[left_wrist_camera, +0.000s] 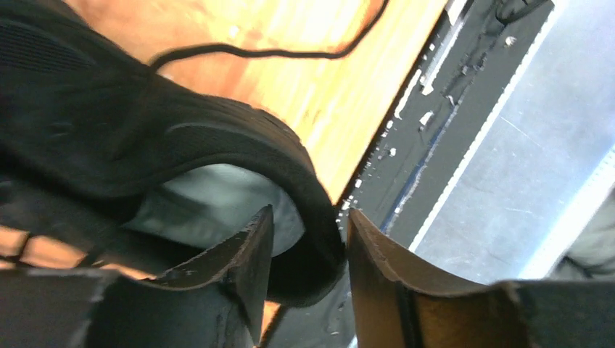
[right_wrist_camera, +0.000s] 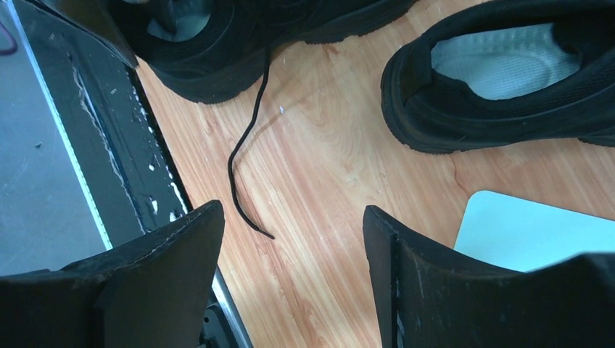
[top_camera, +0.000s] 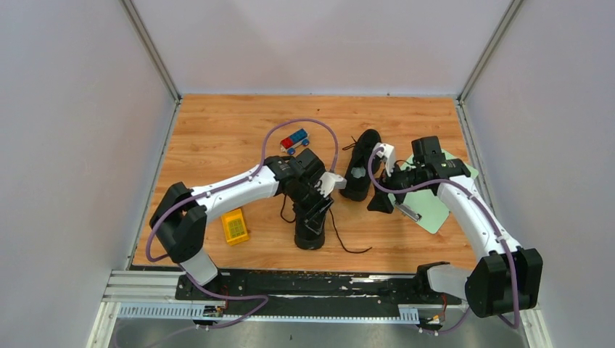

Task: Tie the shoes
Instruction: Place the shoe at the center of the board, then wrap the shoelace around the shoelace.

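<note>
While the wooden table point(top_camera: 217, 130) is carrying both black shoes near its centre, the task is sitting at an early step. By my judgement a shoe is being positioned, and no knot is begun. The left arm is reaching to the lower shoe point(top_camera: 308, 230) at lower centre of the top view. The left gripper point(left_wrist_camera: 310, 226) is opening around its heel collar, one finger inside over the pale insole and one outside. The upper shoe point(top_camera: 360, 168) is lying just right of centre, apart from the first. The right gripper point(right_wrist_camera: 292, 210) is hovering over bare wood beside it, fingers spread wide with nothing between them. A pale green mat point(top_camera: 435, 206) is lying under the right arm. A loose lace point(right_wrist_camera: 243, 181) is trailing from the lower shoe across the wood. The next move, I judge, is calling for the left gripper to come clear of the shoe. A free gripper is then needing a fine pinch on that thin lace end, close against the wood.
</note>
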You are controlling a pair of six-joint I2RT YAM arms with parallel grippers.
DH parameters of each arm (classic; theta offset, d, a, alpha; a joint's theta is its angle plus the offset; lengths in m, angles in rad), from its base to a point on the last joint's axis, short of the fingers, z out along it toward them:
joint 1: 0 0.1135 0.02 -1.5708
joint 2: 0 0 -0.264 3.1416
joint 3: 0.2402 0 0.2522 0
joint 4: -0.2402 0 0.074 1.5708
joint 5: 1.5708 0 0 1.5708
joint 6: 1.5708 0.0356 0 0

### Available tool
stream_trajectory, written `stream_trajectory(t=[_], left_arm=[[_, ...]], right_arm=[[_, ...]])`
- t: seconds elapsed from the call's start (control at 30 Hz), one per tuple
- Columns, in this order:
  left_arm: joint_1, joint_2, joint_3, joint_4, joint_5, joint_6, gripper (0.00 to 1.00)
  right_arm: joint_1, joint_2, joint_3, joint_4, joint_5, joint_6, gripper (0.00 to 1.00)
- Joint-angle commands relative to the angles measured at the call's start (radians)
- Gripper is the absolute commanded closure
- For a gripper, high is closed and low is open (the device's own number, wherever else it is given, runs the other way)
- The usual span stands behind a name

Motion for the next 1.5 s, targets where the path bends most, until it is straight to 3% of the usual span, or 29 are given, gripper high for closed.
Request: stream_trajectory(t=[0.0, 0.13, 0.37, 0.47, 0.67, 0.9, 1.07, 1.3, 1.43, 1.47], left_arm=[[0.017, -0.051, 0.177, -0.039, -0.104, 0.133, 0.48], [0.102, -0.139, 0.244, -0.002, -0.247, 0.198, 0.42], [0.327, -0.238, 0.07, 0.079, -0.366, -0.017, 0.38], [0.34, -0.196, 0.006, 0.085, -0.383, -0.055, 0.4], [0.34, -0.099, -0.093, 0.128, -0.416, -0.17, 0.44], [0.34, 0.033, -0.115, 0.164, -0.335, -0.197, 0.49], [0.34, 0.104, -0.138, 0.187, -0.306, -0.204, 0.6], [0.337, 0.173, -0.142, 0.21, -0.293, -0.199, 0.67], [0.333, 0.195, -0.16, 0.224, -0.31, -0.16, 0.98], [0.333, 0.193, -0.166, 0.235, -0.314, -0.153, 1.0]], right_arm=[[0.039, -0.005, -0.037, 0.084, 0.084, -0.039, 0.31], [0.056, 0.005, -0.055, 0.14, 0.258, -0.012, 0.35], [0.055, -0.04, -0.005, 0.071, 0.357, -0.063, 0.28], [0.054, -0.035, 0.049, 0.041, 0.387, -0.012, 0.28], [0.041, -0.027, 0.181, -0.044, 0.308, 0.067, 0.28], [0.037, -0.015, 0.153, -0.035, 0.308, 0.053, 0.28], [0.033, -0.026, 0.132, -0.029, 0.296, 0.061, 0.28], [0.034, -0.005, 0.132, -0.003, 0.262, 0.068, 0.28], [0.036, 0.03, 0.153, 0.032, 0.216, 0.087, 0.28], [0.036, 0.041, 0.156, 0.043, 0.205, 0.093, 0.28]])
